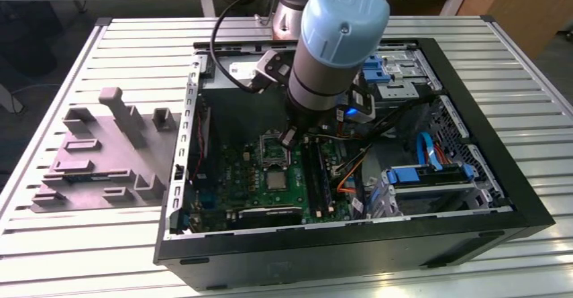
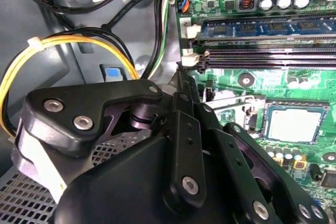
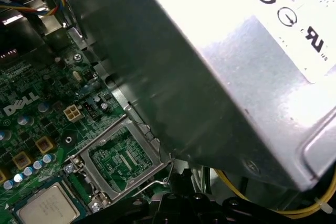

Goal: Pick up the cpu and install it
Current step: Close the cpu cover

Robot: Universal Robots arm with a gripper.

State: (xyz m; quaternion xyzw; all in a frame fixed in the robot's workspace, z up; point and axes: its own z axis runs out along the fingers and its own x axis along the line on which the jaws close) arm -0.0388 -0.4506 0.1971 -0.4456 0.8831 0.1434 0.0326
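Note:
The cpu is a small silvery square lying flat in its socket on the green motherboard; it is also in the first wrist view and the exterior view. Beside it the hollow metal frame stands flipped open, with a thin wire lever along its edge. My gripper hangs inside the open computer case, above the open frame and a short way from the cpu. Its black linkage shows close up, with nothing visibly held. I cannot tell whether it touches the lever.
A large grey metal box with a white label stands close beside the socket. Memory slots run past the cpu, and yellow and black cables hang near the arm. A grey fixture lies on the table at the exterior view's left.

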